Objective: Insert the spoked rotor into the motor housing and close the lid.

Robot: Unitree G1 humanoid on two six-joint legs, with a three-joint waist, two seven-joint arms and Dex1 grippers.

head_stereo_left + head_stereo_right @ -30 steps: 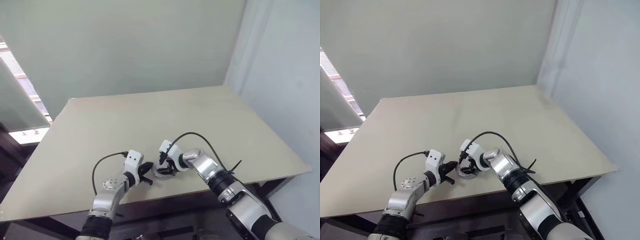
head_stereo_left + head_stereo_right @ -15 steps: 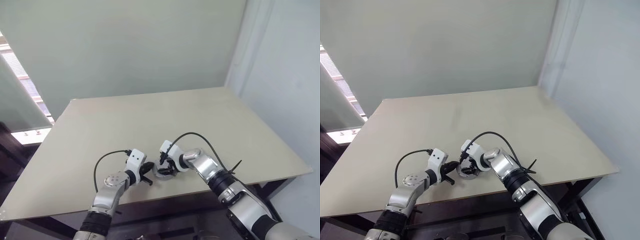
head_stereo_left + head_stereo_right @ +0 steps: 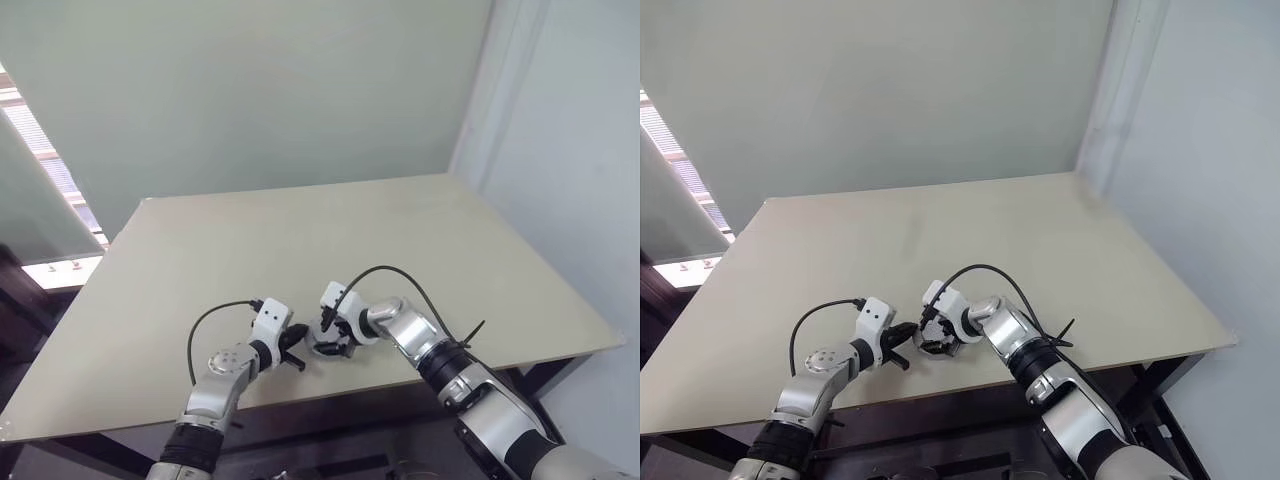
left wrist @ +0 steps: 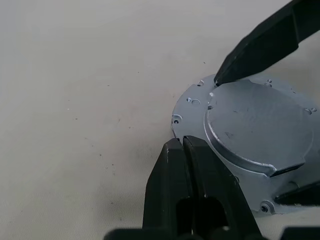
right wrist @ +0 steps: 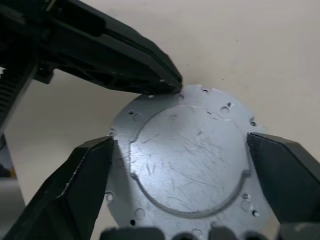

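A round silver metal disc (image 5: 187,160) with a raised flat middle and small holes around its flange lies on the table near the front edge; I cannot tell whether this face belongs to the lid or the motor housing. The spoked rotor is hidden. My left gripper (image 4: 182,142) is shut, its tip touching the disc's rim. My right gripper (image 5: 179,140) stands open over the disc, one finger on each side of the raised middle, with a gap on one side. The head views show both grippers meeting at the disc (image 3: 322,349).
The beige table (image 3: 300,240) stretches away behind the disc. Its front edge (image 3: 330,385) runs close under both wrists. A black cable (image 3: 400,275) loops above my right wrist. A wall rises behind the table.
My right gripper's fingers have spread a little wider around the disc. Both hands stay where they were, and the disc has not moved.
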